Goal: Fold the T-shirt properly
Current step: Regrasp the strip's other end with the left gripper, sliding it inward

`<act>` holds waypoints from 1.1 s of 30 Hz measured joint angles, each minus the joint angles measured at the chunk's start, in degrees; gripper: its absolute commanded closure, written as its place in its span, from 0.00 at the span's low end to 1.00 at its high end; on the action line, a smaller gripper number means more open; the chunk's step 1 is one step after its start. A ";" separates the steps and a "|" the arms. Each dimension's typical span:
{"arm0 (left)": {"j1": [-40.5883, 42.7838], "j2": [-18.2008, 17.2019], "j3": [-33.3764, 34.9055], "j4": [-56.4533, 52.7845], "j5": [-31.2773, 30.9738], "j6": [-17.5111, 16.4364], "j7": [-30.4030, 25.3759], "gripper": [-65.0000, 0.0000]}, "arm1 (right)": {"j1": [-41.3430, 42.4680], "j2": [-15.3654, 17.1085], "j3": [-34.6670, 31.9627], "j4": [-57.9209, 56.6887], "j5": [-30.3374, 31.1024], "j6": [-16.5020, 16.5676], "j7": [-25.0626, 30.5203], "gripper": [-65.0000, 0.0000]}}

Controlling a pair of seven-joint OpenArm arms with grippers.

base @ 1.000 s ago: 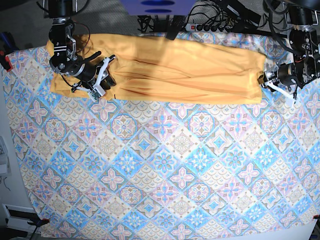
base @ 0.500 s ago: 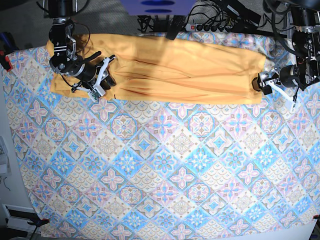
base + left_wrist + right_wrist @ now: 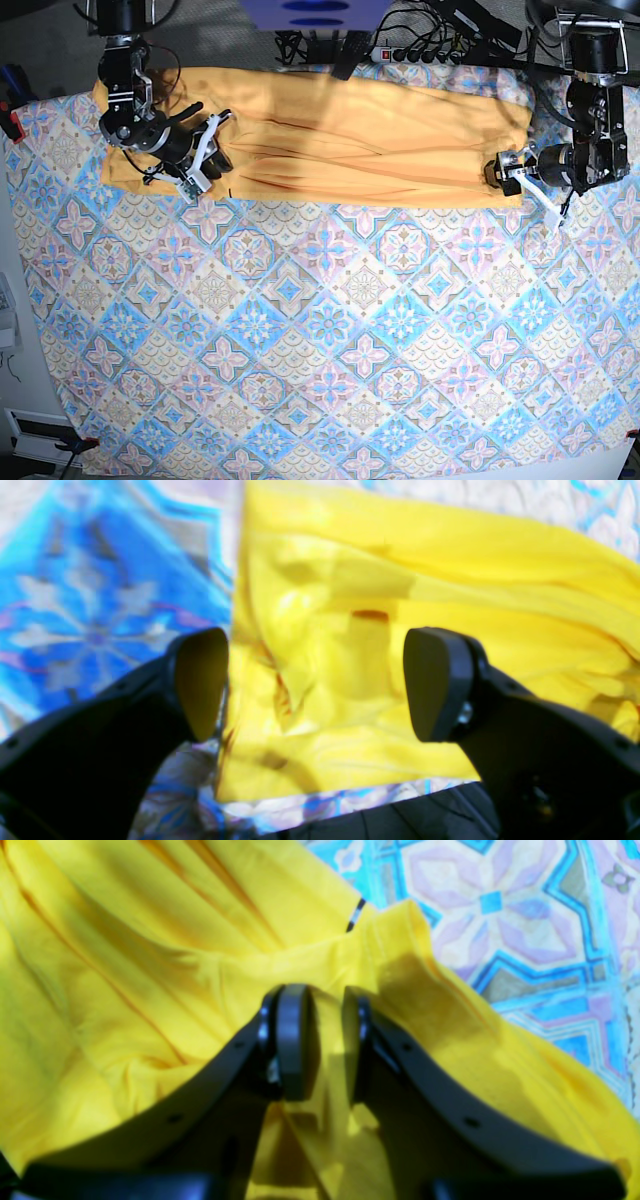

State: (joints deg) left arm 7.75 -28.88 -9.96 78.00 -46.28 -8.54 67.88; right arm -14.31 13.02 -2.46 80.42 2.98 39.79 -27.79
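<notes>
Mustard-yellow T-shirt (image 3: 350, 140) lay as 1 long band across the far side of the patterned tablecloth (image 3: 330, 340). The right tool (image 3: 325, 1040) stood part open over the fabric; the left tool (image 3: 315, 685) stood released at the shirt's opposite end.

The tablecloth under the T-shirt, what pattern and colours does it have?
The tablecloth has diamond tiles with flower motifs in blue, pink and cream, clearest in the base view.

A tablecloth (image 3: 330, 330) patterned with blue and pink tiles covers the whole surface. Past its left edge lie some black cables (image 3: 470, 30) on grey floor.
</notes>
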 measured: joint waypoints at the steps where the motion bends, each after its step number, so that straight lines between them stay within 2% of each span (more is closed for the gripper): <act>1: 0.07 -0.02 0.02 -1.01 0.35 0.13 -0.66 0.22 | 0.00 0.00 0.00 0.00 0.00 -0.15 0.00 0.81; 4: 0.15 -0.57 0.66 -2.23 0.00 0.11 -2.69 0.22 | -0.02 -0.02 0.00 0.00 -0.13 -0.17 -0.02 0.81; 13: 0.31 -0.90 1.27 -3.23 -0.22 0.04 -3.65 0.22 | 0.02 -0.04 0.09 0.00 -0.09 -0.15 -0.04 0.81; 20: -0.11 -0.98 5.77 -2.62 1.33 0.76 -3.80 0.22 | 0.02 -0.02 0.09 0.00 -0.07 -0.13 -0.04 0.81; 26: 0.09 -0.31 5.90 -2.38 1.31 1.29 -3.91 0.22 | 0.04 -0.13 0.09 0.00 -0.13 -0.15 -0.04 0.81; 30: 1.92 0.20 5.88 0.79 1.60 2.01 -6.34 0.22 | 0.04 -0.04 0.09 0.00 -0.17 -0.15 -0.04 0.81; 33: 3.93 1.53 6.67 4.20 -1.84 0.70 -5.86 0.22 | 0.66 0.00 0.09 -0.15 -0.24 0.09 -0.90 0.81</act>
State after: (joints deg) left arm 11.68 -27.35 -3.29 82.19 -48.12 -7.84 62.02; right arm -13.65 13.02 -2.37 80.27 2.74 39.88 -28.69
